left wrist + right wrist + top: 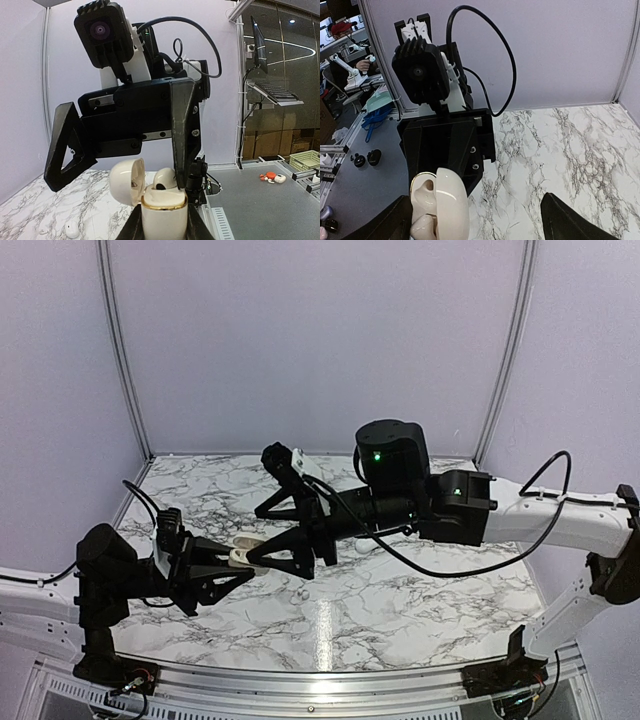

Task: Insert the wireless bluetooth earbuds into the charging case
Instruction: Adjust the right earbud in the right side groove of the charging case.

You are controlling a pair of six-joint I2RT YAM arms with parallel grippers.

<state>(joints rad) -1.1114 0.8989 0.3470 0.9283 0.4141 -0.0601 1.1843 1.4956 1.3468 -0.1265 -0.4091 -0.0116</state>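
Note:
My left gripper [164,222] is shut on the white charging case [164,212] and holds it upright above the marble table, lid [126,180] swung open to the left. One white earbud [165,178] with a dark spot sits in the top of the case. My right gripper [476,226] is wide open, and its finger [182,145] stands against that earbud. The right wrist view shows the case [427,197], its lid [452,205] and the earbud [422,227] beside that finger. A second earbud [71,230] lies on the table. In the top view both grippers meet at the case [240,558].
The marble table [400,610] has white walls on three sides. The right arm [450,505] reaches across the middle with a looping black cable. Beyond the table's edge, a grey bench holds a green basket [304,160] and small items.

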